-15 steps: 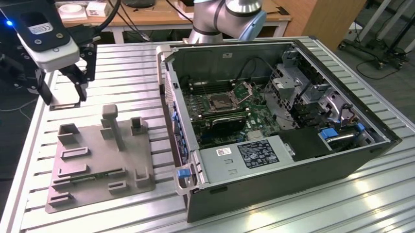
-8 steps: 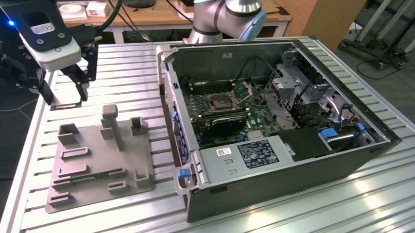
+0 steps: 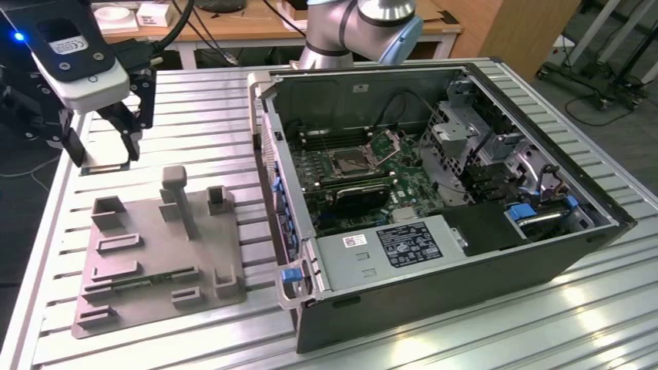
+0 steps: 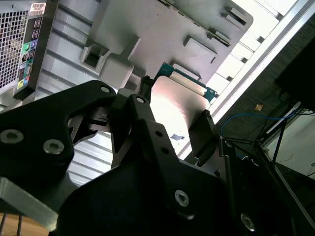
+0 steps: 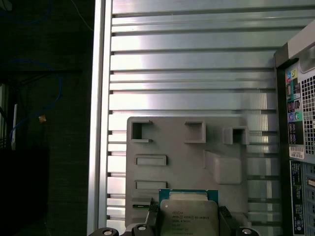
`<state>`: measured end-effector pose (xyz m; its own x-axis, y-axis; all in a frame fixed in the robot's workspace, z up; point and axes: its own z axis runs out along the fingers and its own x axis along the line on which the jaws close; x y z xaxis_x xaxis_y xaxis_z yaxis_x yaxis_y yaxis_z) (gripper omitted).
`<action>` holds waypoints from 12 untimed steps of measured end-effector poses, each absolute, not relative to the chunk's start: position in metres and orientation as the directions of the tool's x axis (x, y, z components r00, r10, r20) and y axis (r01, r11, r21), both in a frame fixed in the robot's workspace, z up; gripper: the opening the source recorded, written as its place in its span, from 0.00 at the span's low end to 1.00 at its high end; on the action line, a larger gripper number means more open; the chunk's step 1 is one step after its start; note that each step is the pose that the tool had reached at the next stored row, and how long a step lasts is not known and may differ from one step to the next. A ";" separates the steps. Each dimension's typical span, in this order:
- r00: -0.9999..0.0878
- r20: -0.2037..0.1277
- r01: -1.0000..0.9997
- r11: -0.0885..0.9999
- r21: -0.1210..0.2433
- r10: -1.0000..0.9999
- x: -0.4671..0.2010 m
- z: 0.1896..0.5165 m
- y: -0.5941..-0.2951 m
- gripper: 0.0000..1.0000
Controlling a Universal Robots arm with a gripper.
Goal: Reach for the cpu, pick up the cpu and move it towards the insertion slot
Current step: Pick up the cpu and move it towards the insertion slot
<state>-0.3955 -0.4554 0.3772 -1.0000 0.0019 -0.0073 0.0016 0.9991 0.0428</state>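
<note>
Clasping cpu (image 5: 188,216) edges, clear of tray (image 5: 172,147)

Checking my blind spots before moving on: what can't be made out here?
cpu: one side cut off by the first wrist view's edge.
insertion slot: contacts too small in the exterior view.
Grip contact: hidden by black links of the end effector, second wrist view.

counter (image 3: 185,116): ribbed aluminium, glare along near edge
behind: wooden desk (image 3: 257,31) past far edge
floor (image 3: 629,123): dark, loose cables (image 3: 602,104)
</note>
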 end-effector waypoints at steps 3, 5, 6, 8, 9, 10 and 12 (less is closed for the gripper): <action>-1.000 -0.007 0.002 0.999 0.043 0.002 -0.395 0.377 -0.455 0.54; -1.000 -0.007 0.002 0.999 0.043 0.002 -0.394 0.377 -0.455 0.54; -1.000 -0.007 0.002 0.999 0.043 0.002 -0.394 0.377 -0.455 0.54; -1.000 -0.007 0.002 0.999 0.043 0.002 -0.393 0.377 -0.455 0.54; -1.000 -0.007 0.002 0.999 0.043 0.002 -0.393 0.377 -0.455 0.54; -1.000 -0.007 0.002 0.999 0.043 0.002 -0.393 0.377 -0.455 0.54; -1.000 -0.007 0.002 0.999 0.043 0.002 -0.392 0.377 -0.456 0.54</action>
